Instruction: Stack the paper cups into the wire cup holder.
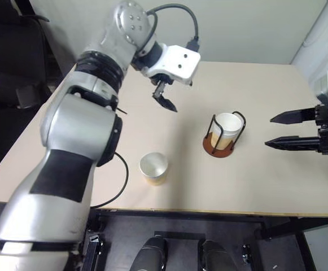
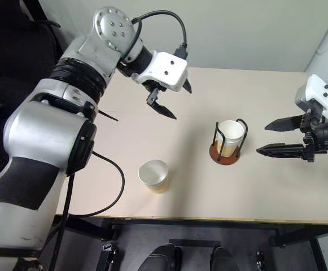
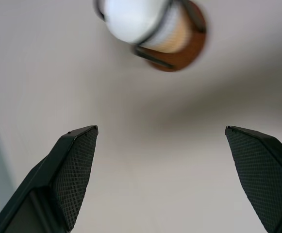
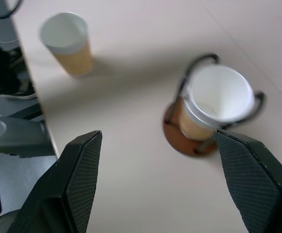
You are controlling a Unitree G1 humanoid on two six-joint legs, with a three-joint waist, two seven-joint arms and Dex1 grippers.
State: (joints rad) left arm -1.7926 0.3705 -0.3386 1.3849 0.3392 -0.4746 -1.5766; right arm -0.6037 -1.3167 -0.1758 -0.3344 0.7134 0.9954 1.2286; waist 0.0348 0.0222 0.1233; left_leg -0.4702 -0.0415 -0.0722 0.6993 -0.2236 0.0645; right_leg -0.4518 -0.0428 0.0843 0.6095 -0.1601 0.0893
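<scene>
With both the left gripper (image 1: 165,99) and right gripper (image 1: 285,130) spread and empty, a loose paper cup (image 1: 153,167) near the surface's (image 1: 254,192) front edge could tip if clipped, while the wire cup holder (image 1: 224,135) holds perhaps two.

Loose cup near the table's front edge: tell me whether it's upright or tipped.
Upright. The loose cup stands on its base, white rim up, apart from the wire cup holder.

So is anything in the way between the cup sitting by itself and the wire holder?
Nothing visible. Bare table lies between the loose paper cup and the wire cup holder, which already has a cup in it. Both open grippers, left and right, hover off to the sides.
</scene>
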